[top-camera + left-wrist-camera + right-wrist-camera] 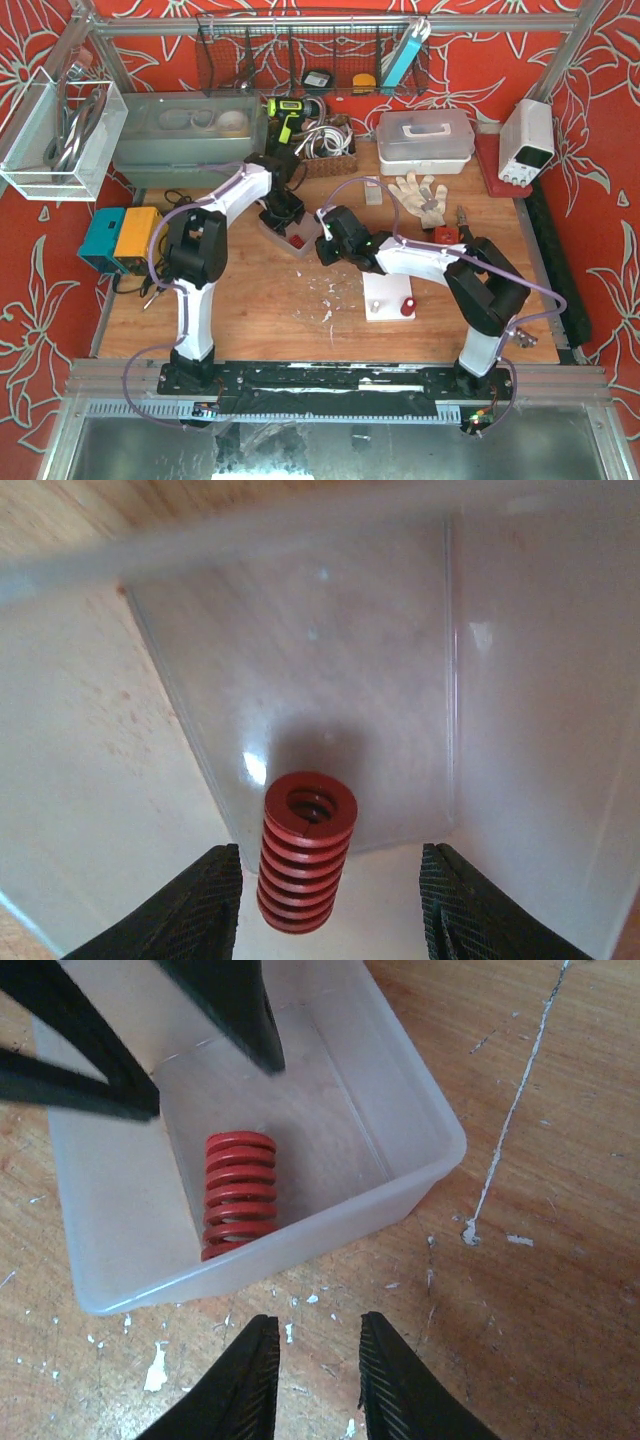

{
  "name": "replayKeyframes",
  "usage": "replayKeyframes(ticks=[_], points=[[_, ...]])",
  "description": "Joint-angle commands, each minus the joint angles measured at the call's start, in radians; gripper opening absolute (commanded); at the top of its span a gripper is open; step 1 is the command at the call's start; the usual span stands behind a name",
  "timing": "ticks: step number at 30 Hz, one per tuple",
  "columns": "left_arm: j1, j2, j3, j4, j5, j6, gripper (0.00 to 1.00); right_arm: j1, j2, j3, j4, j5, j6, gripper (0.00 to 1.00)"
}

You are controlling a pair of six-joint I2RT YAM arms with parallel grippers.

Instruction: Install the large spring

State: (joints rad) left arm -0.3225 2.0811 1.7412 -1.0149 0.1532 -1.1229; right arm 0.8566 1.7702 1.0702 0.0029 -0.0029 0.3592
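The red die spring (308, 865) lies on its side at lower centre inside the translucent bin (425, 1175). Left claw (330, 908) spread wide, straddling it without contact; right claw (315, 1370) narrowly parted, empty, over the bench (545, 1260).

The top view looks down from high behind the near edge, taking in the whole table (260, 320) from afar. The left wrist view peers steeply into the bin (330, 660), very close. The right wrist view looks down on it from just outside, close too. All three share the bin and spring (305, 865).
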Motion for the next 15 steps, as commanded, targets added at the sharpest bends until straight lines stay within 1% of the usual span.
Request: replayKeyframes(ticks=[1,7,15], points=[[-0.035,0.019,0.002,-0.010,0.033,0.047,0.52,-0.009,0.028,0.028,0.039,0.026,0.023,0.27],[-0.049,0.039,-0.023,-0.021,0.040,0.056,0.52,-0.014,0.050,0.027,0.058,0.028,0.036,0.26],[-0.055,0.054,-0.065,-0.021,0.083,0.050,0.53,-0.019,0.057,0.019,0.086,0.054,0.047,0.24]])
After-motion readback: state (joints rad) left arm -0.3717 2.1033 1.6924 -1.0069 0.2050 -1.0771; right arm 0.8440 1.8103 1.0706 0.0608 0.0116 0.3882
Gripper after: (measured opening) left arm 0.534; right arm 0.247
